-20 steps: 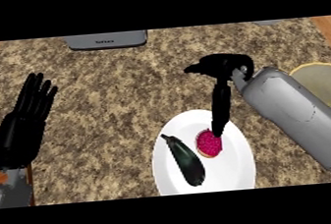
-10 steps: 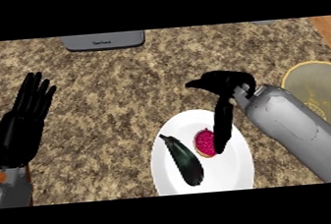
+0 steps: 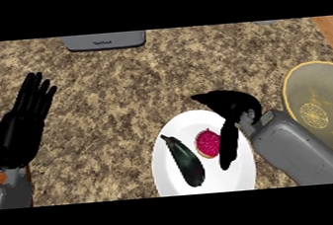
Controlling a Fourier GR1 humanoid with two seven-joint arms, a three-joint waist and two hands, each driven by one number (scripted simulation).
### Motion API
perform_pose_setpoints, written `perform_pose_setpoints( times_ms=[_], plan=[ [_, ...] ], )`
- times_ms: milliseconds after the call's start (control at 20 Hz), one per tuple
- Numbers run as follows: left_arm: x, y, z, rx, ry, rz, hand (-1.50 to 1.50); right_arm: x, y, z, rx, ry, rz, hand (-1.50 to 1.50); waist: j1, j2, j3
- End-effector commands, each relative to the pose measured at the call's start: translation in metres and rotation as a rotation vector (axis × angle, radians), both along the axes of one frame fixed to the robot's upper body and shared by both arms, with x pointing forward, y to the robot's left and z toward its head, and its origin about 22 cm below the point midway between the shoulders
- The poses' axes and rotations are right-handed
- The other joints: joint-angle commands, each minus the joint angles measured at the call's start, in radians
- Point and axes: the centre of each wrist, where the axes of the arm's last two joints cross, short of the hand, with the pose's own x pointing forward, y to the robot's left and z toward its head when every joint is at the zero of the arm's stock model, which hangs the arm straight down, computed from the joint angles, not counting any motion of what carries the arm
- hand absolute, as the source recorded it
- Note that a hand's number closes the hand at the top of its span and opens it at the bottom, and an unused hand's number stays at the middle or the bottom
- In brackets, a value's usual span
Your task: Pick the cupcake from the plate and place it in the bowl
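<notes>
A cupcake [image 3: 207, 143] with a pink top lies on the white plate [image 3: 237, 177], near the plate's middle right. My right hand [image 3: 230, 114] hovers over the plate's right side, its thumb pointing down just right of the cupcake and its fingers curled above; nothing is held. A dark eggplant [image 3: 184, 160] lies on the plate to the cupcake's left. The yellow-green bowl [image 3: 323, 109] stands at the right edge of the counter. My left hand [image 3: 23, 126] rests open at the left edge, fingers up.
A grey appliance [image 3: 104, 40] sits at the counter's far edge. Speckled stone counter [image 3: 124, 93] stretches between the plate and the far edge. Wooden strips border the counter on both sides.
My right hand has drawn back toward me and lower, from over the cupcake to just right of it. The left hand has not moved.
</notes>
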Motion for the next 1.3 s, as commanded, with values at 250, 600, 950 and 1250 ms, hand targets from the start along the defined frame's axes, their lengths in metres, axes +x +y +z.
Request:
perform_pose_setpoints(
  times_ms=[250,600,950,1250],
  plan=[
    [-0.001,0.000,-0.014,-0.005,-0.011,-0.024,0.00,0.002,0.010,-0.020,-0.032,-0.011,-0.008,-1.50,0.005,0.002,0.000],
    [0.002,0.010,0.006,-0.013,0.006,-0.006,0.00,-0.007,0.008,-0.054,-0.079,0.020,0.008,-1.50,0.005,0.002,0.000],
    [-0.005,-0.013,0.000,0.003,-0.012,0.001,0.00,0.010,-0.002,-0.075,-0.108,0.061,0.015,1.50,0.009,0.003,0.000],
    [0.002,-0.023,-0.003,-0.016,-0.012,-0.004,0.00,0.004,0.021,-0.059,-0.160,-0.019,0.190,1.50,0.006,0.002,0.000]
  ],
)
